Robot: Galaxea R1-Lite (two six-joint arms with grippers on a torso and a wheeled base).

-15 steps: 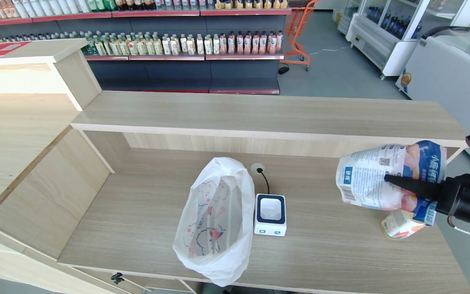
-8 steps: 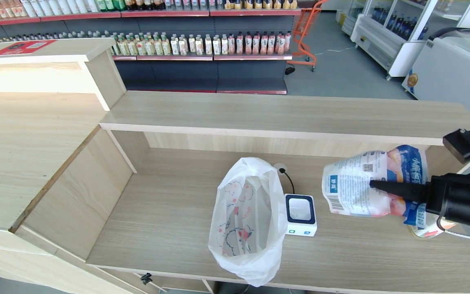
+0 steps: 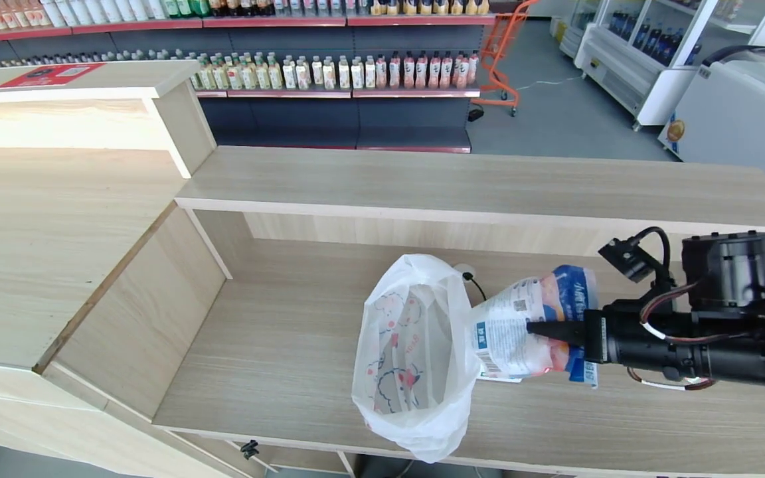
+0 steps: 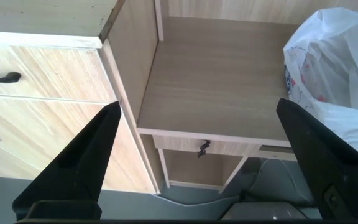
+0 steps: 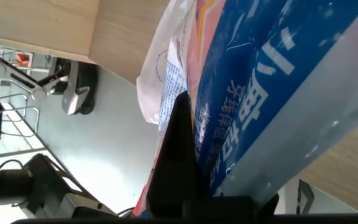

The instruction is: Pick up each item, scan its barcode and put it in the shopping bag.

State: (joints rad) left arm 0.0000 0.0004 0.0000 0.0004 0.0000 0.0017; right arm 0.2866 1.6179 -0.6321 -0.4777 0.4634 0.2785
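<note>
The right hand pinches a blue, white and pink snack packet by its side, one dark finger lying across the printed face (the other finger is behind the packet). The packet is held tilted over the table, barcode end low, just beside the white shopping bag, which stands open on the table. A black cable shows behind the bag. The left hand is spread wide with nothing between its fingers, held up by the table's front edge, near the drawers
</note>
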